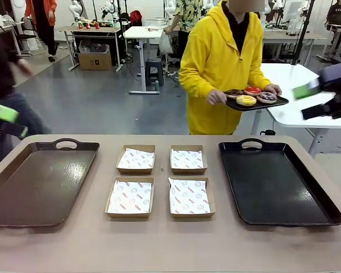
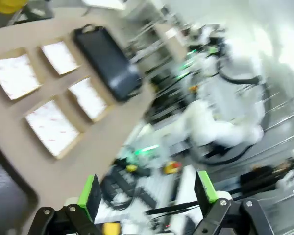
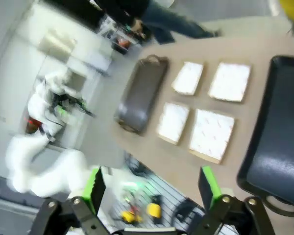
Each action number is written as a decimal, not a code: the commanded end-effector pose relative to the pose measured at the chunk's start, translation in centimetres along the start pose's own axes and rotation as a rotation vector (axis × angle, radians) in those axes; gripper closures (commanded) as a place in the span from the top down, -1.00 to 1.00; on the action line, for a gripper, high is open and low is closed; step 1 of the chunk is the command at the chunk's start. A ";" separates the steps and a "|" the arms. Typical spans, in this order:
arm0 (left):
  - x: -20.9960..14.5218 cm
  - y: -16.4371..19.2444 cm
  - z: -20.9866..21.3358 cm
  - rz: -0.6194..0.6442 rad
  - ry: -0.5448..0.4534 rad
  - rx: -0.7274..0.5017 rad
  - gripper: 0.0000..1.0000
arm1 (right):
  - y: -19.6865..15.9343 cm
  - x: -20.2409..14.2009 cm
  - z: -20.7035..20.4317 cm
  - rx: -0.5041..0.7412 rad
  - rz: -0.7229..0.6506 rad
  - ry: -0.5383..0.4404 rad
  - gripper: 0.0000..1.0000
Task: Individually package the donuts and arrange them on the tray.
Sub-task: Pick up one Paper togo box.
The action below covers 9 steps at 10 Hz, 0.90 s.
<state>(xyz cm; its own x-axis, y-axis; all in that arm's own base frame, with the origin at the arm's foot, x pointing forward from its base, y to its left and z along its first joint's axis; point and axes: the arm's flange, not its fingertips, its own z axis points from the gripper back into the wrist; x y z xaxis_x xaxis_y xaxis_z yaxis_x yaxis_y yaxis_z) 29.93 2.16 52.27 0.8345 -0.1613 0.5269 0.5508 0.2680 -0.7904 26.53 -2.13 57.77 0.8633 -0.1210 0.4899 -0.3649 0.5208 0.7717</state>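
Clearly the donuts are out of reach for now. All four lie on a small tray that a person holds up in both hands across the bench, well beyond both grippers and nearer the right one. The left gripper is wide open with nothing between its green pads, and the right gripper is the same. Both hang above the bench's sides, with the four paper-lined boxes low between them.

The donuts look light, so weight should be no trouble. Their glossy iced tops are probably slick and easily marked, and sprinkles may shed. I would take each one across the ring at its outer sides, low under the icing, and squeeze gently. A finger through the hole is a fair alternative.
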 end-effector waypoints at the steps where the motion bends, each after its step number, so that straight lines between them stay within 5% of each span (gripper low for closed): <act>1: 0.2 3.3 1.9 0.289 -0.151 -0.204 1.00 | -5.6 -6.8 0.6 0.140 -0.228 -0.168 1.00; 5: -1.7 8.5 5.9 0.468 -0.203 -0.150 1.00 | -10.6 -9.0 5.2 0.172 -0.273 -0.156 1.00; 9: -3.9 12.2 8.9 0.583 -0.266 -0.101 1.00 | -13.3 -11.2 7.1 0.185 -0.330 0.020 1.00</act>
<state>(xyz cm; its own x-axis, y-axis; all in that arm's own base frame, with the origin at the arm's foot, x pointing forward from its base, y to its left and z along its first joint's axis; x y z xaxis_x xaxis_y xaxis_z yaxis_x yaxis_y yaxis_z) 33.17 14.19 43.54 0.9724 0.2201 0.0779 0.0481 0.1376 -0.9893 21.09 -16.04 47.58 0.9429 -0.2662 0.2000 -0.1309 0.2560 0.9578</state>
